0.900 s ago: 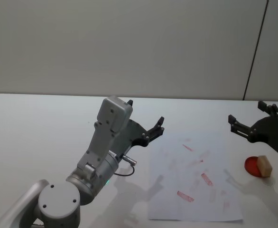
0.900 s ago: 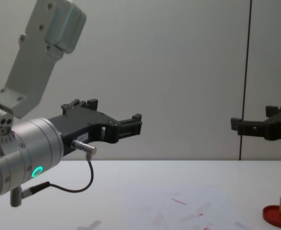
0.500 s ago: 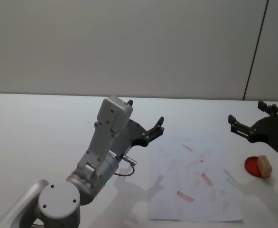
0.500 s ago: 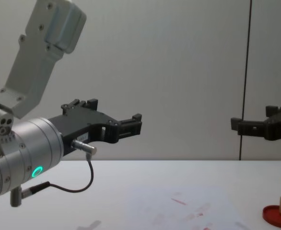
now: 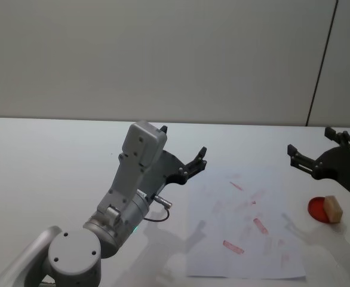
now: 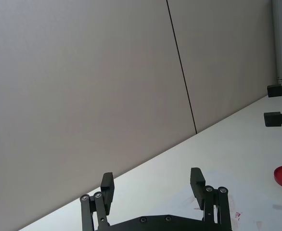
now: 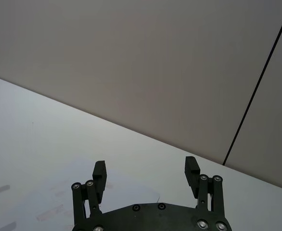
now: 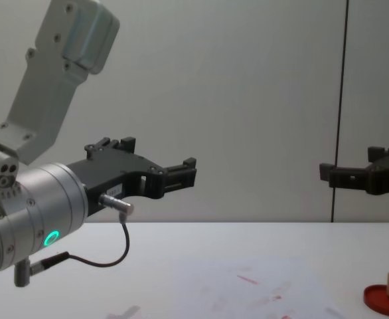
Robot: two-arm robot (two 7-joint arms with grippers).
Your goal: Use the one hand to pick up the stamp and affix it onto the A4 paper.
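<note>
Two grippers hang over the white table (image 5: pixel 55 155), and only one has work to do. Nearest, at the near left, the grey left arm (image 5: pixel 118 209) rises with its green ring lit. Its left gripper (image 5: pixel 183 141) is parked in the air off the far left corner of the paper (image 5: pixel 246 239), fingers spread and empty. The paper lies flat at the near centre-right, already dotted with red marks. Right of it and a little farther back sits the stamp (image 5: pixel 332 208), a small tan wooden block resting on the right part of a round red ink pad (image 5: pixel 316 209) (block and pad touch, so they may want to lift together). Just beyond the pad the right gripper (image 5: pixel 311 143) hovers well above the table, jaws wide apart and holding nothing. The step in hand looks like the reach. It would go best by coming straight down over the block and straddling its narrower sides. The fingers should close on bare wood clear of the pad, then rise vertically before swinging left to an unmarked patch. Nothing stands between this gripper and the stamp. The left gripper is well apart from that path. Farthest back is a plain grey wall (image 5: pixel 163 54).
</note>
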